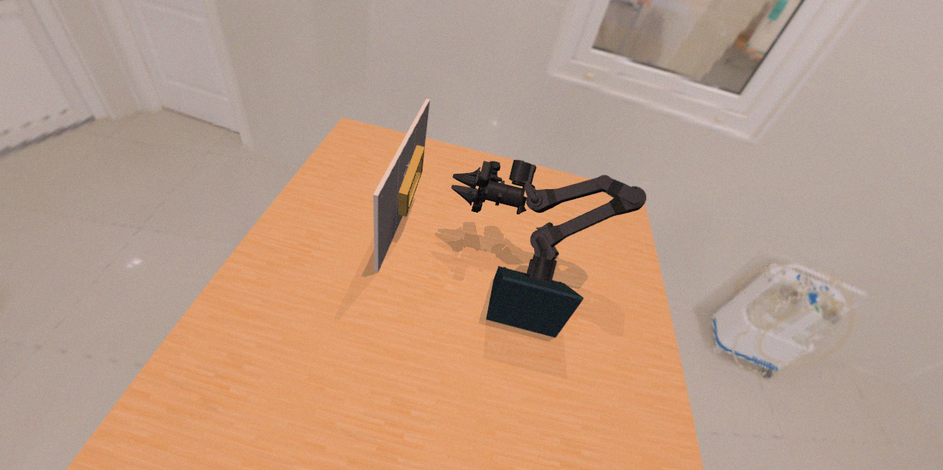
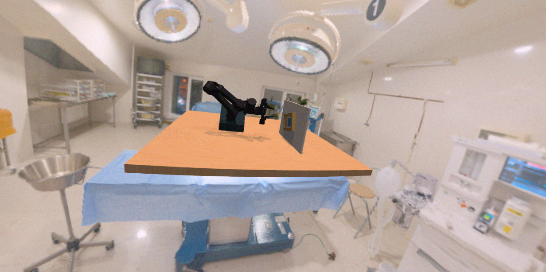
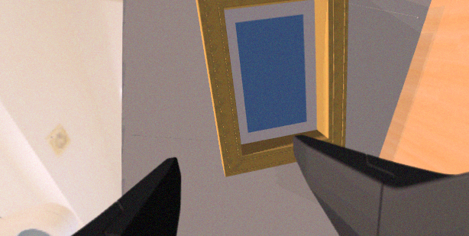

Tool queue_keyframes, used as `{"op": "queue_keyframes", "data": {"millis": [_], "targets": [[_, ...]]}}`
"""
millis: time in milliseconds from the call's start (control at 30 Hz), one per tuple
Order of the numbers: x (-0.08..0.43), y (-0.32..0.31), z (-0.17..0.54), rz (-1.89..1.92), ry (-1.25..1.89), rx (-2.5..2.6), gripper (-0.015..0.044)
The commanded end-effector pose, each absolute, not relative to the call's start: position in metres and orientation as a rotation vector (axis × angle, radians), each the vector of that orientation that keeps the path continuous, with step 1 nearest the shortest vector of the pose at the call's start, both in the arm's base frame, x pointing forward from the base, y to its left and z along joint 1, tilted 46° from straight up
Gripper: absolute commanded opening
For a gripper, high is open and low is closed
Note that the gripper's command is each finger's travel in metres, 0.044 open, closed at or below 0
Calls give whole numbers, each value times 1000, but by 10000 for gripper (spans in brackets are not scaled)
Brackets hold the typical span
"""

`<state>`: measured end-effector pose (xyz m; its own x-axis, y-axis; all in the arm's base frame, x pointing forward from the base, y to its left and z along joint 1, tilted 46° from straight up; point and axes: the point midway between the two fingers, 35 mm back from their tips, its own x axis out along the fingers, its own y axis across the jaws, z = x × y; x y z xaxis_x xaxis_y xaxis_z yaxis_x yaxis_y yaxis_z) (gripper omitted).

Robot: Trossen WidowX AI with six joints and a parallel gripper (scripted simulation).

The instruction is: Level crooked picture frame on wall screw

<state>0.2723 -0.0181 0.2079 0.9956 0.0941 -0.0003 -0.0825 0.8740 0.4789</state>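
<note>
The gold picture frame (image 1: 402, 202) (image 2: 293, 122) (image 3: 219, 67) with a blue picture hangs on the upright grey board (image 1: 385, 232) (image 2: 299, 136) (image 3: 164, 86). It is tilted against the board's top edge, which is the board's left edge in the rolled wrist view. The frame's end at the top of that view, its right side seen face-on, stands higher. My gripper (image 1: 453, 181) (image 2: 273, 112) (image 3: 237, 155) is open and empty. Its fingers point at the board, a gap short of the frame and not touching it. The frame's back, the notched strip and the screw are hidden.
The wooden table (image 1: 330, 367) (image 2: 210, 155) carries the board and the arm's dark base box (image 1: 531, 308) (image 2: 231, 126). The arm is folded back behind the gripper. Shadows of the arm fall on the table between the box and the board.
</note>
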Motion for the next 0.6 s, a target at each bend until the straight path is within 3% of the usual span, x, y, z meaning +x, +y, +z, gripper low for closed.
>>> {"op": "queue_keyframes", "data": {"millis": [0, 367, 567], "targets": [[274, -20, 207, 96, 27, 507, 260], [280, -24, 213, 96, 26, 506, 260], [313, -23, 218, 97, 24, 507, 260]]}}
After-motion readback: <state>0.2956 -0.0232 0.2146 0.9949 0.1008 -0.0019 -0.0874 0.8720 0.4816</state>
